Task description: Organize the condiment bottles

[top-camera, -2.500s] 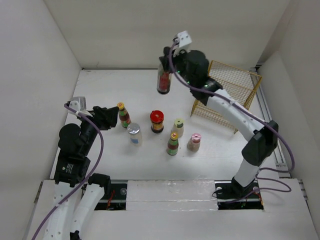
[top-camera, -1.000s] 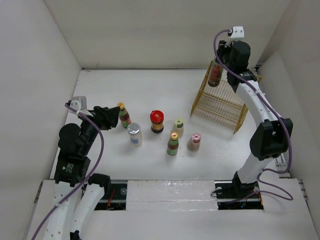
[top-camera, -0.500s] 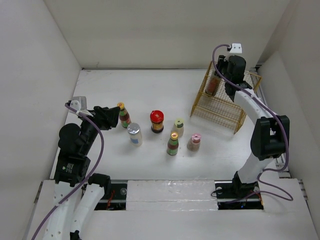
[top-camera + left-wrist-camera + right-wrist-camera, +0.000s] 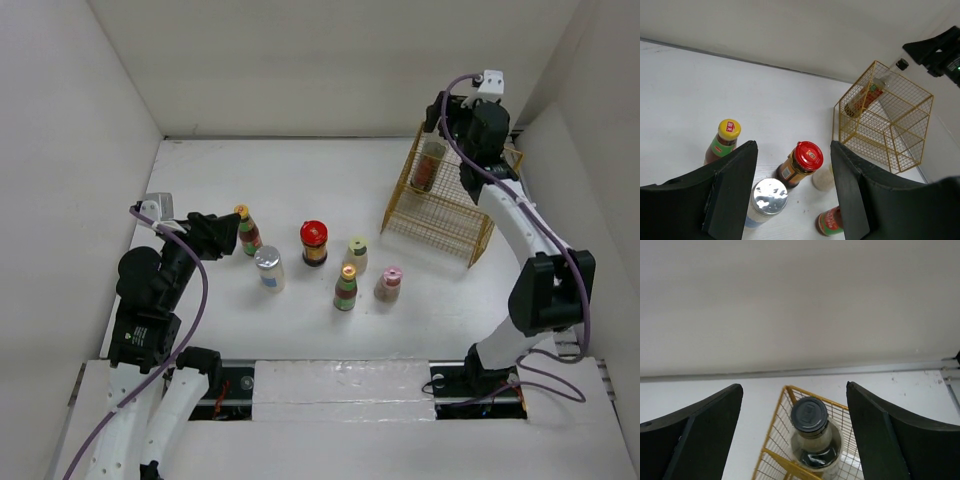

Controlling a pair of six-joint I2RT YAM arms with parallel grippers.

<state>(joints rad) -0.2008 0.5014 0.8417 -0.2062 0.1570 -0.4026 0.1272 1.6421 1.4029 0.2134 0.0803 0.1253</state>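
Black-capped bottle (image 4: pixel 429 166) in wire basket (image 4: pixel 441 214), far-left corner, leaning on mesh: judged dropped there for storage. Right end effector (image 4: pixel 793 386) above it, spread wide, empty; earlier it clamped bottle, lower. Remaining bottles (image 4: pixel 314 243) wait on desk (image 4: pixel 300 180). Left end effector (image 4: pixel 216 236) unmoved, half open, empty, beside yellow-capped bottle (image 4: pixel 246 232).

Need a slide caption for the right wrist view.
Open right claw over the black-capped bottle inside the gold wire basket.
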